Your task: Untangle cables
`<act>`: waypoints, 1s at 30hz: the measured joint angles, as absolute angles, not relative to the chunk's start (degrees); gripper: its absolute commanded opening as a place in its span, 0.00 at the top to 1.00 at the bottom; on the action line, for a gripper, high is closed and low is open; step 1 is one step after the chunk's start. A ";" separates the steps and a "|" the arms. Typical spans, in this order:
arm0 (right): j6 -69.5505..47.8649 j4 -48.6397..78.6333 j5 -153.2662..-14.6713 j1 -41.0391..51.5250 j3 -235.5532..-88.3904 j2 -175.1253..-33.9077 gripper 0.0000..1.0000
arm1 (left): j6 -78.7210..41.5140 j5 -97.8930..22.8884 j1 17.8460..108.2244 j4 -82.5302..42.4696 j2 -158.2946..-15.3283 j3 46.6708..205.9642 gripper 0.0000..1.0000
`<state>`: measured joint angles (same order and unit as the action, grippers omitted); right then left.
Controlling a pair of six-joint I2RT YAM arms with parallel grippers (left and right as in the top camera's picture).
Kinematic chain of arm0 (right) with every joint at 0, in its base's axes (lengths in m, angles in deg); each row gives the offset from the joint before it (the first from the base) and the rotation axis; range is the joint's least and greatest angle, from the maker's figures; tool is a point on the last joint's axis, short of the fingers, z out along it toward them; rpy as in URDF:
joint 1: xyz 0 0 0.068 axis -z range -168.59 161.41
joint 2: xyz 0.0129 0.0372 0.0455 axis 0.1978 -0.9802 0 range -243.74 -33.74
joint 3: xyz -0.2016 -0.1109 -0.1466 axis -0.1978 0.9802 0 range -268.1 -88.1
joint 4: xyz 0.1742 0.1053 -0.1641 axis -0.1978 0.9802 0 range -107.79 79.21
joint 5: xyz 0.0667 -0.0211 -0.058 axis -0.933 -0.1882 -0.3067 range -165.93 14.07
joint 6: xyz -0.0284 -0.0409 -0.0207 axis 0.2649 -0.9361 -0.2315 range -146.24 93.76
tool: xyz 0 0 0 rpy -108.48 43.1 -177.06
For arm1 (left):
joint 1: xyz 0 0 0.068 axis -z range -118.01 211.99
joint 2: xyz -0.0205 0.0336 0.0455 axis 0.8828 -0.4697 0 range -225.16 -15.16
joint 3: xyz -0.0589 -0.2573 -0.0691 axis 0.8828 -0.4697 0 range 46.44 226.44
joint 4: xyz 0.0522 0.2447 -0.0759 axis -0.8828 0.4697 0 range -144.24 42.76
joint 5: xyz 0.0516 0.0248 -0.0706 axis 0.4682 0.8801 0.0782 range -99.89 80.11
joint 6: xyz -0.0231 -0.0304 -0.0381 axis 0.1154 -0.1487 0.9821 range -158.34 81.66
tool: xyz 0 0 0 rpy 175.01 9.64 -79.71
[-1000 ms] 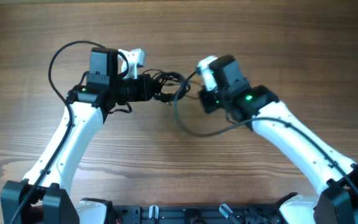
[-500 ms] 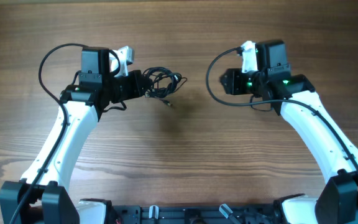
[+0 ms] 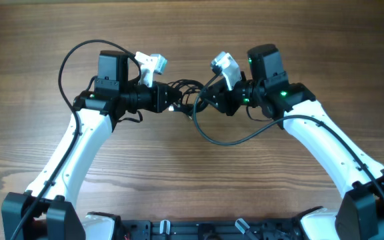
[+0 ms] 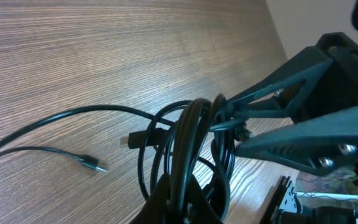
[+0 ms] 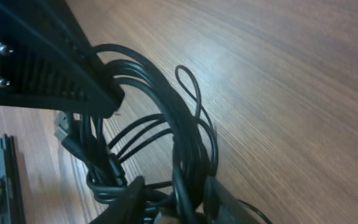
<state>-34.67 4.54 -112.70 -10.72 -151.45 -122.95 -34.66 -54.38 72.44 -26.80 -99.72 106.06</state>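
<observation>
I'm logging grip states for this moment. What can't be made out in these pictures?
- Overhead: the cables are too small and dark to tell the two cords apart.
- Right wrist: the right gripper is cut off by the bottom edge; clamped or only straddling the strands, unclear.
- Left wrist: the left gripper is cut off below; the knot's crossings overlap.

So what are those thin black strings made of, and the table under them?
Thin black cords: probably rubbery plastic over wire. They look smooth and slightly shiny, and they bend into loose loops.
Small silvery plug tip: looks like metal, because it glints.
Brown table: wood or a wood-look top, I can't tell which. It has streaky grain lines and looks matte.
</observation>
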 measured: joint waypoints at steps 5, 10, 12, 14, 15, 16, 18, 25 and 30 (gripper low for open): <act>-34.01 8.17 -109.60 -10.81 -151.45 -123.00 0.96 | -34.85 -53.98 72.64 -26.84 -99.72 106.06 0.96; -22.58 14.40 -98.41 -8.93 -151.64 -123.00 0.95 | -26.68 -45.37 73.65 -26.71 -99.72 106.06 0.96; -15.61 17.48 -93.99 -5.78 -151.69 -123.02 0.95 | -22.18 -42.25 73.65 -26.71 -99.72 106.06 0.96; -9.20 18.88 -91.56 -2.90 -151.69 -123.00 0.95 | -18.70 -40.78 73.69 -27.08 -99.76 106.06 0.96; -6.91 19.18 -90.73 -2.18 -151.69 -123.02 0.88 | -17.76 -40.32 73.69 -27.32 -99.76 106.06 0.96; -4.31 19.31 -89.75 -1.61 -151.69 -123.00 0.78 | -17.00 -39.78 73.69 -27.43 -99.76 106.06 0.96; -2.21 19.31 -87.83 -1.02 -151.67 -123.02 0.60 | -16.54 -38.03 73.41 -27.52 -99.76 106.06 0.96; -22.49 9.89 -108.50 0.55 -151.56 -123.08 0.25 | -30.44 -42.05 71.20 -27.36 -99.76 106.06 0.96; -31.63 6.57 -120.57 -1.35 -151.56 -123.11 0.28 | -43.20 -54.20 71.20 -27.30 -99.76 106.06 0.96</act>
<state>-31.63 6.57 -120.57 -1.35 -151.56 -123.11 -43.20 -54.20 71.20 -27.30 -99.76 106.06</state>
